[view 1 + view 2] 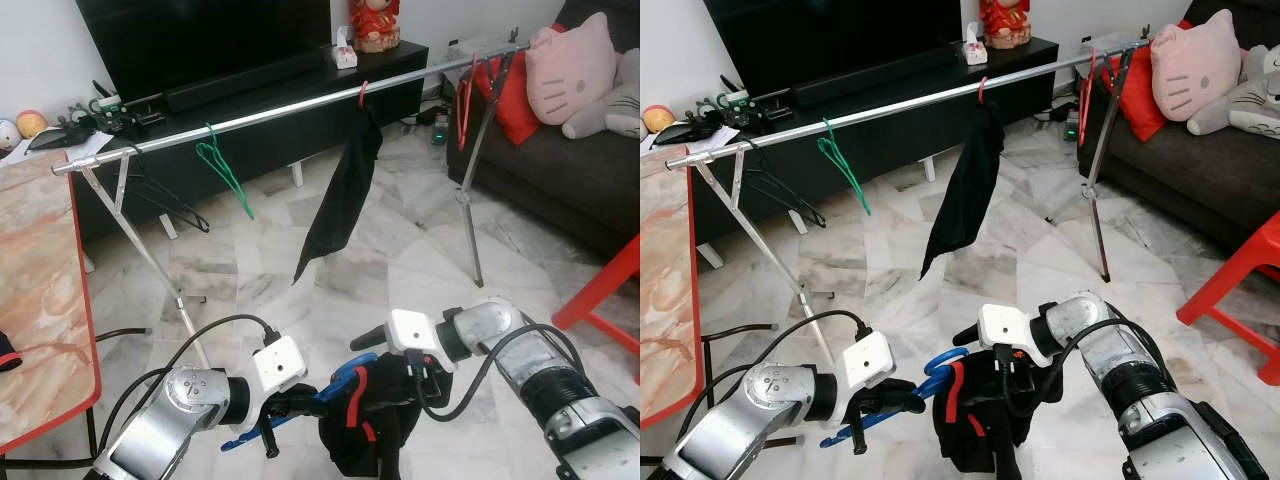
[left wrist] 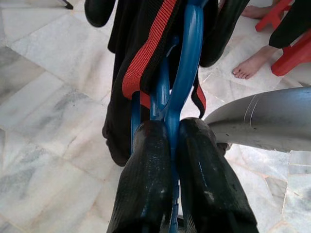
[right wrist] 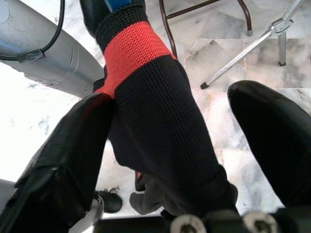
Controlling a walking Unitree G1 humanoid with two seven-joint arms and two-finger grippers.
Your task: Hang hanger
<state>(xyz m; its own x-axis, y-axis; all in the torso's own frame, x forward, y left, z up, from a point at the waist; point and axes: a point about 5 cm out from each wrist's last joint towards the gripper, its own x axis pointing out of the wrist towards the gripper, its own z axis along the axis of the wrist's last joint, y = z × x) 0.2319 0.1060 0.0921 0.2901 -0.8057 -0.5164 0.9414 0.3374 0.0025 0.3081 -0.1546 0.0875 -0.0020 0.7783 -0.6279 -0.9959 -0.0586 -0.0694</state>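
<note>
Now the left hand (image 1: 268, 408) is clamped on the blue hanger (image 1: 335, 385); the right hand's (image 1: 415, 375) fingers sit apart around the black garment (image 1: 365, 425). Next, I'd judge, it must be lifted to the rail (image 1: 290, 110).

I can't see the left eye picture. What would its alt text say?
One of two silver robot arms holds a blue hanger carrying a black and red garment low over a marble floor, the left gripper shut on the hanger. Beyond them, a metal rail holds a green hanger and a black cloth.
</note>
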